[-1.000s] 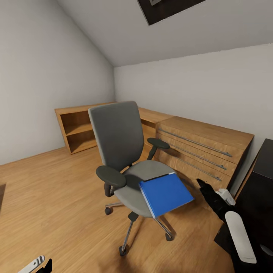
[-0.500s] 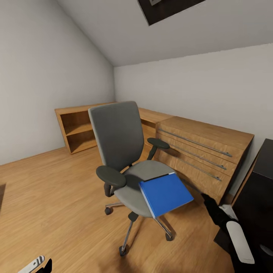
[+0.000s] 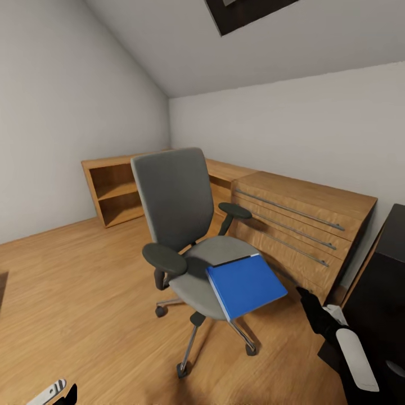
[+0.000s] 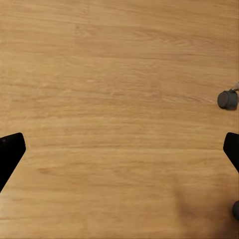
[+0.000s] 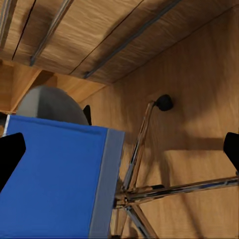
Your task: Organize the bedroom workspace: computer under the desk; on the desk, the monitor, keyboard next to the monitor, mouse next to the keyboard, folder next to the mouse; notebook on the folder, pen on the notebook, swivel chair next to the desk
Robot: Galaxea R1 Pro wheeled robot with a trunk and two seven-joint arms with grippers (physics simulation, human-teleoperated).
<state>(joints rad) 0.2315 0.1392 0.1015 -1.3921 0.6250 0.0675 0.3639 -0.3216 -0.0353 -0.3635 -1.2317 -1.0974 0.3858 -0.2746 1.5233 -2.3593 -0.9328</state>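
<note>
Right, nearest us the right gripper (image 3: 304,293) sits low at the head view's lower right, dark fingers pointing toward the chair; in its own wrist view the two fingertips (image 5: 11,151) stand at opposite edges, so it is spread wide with nothing between them. Over at the lower left corner a sliver of the left arm shows, and the left gripper (image 4: 119,149) is likewise splayed open, looking straight down at bare wood floor (image 4: 114,89) with a caster (image 4: 228,99) off to one side. Just beyond the right gripper, the folder (image 3: 246,285) lies bright blue on the front of the swivel chair (image 3: 174,197) seat, one corner overhanging the edge, clear of the fingers. Past the chair stands the light-wood chest of drawers (image 3: 304,219) with long bar handles, and a low open shelf unit (image 3: 115,191) runs along the far wall. At the far right edge, a dark desk (image 3: 388,270) side shows.
</note>
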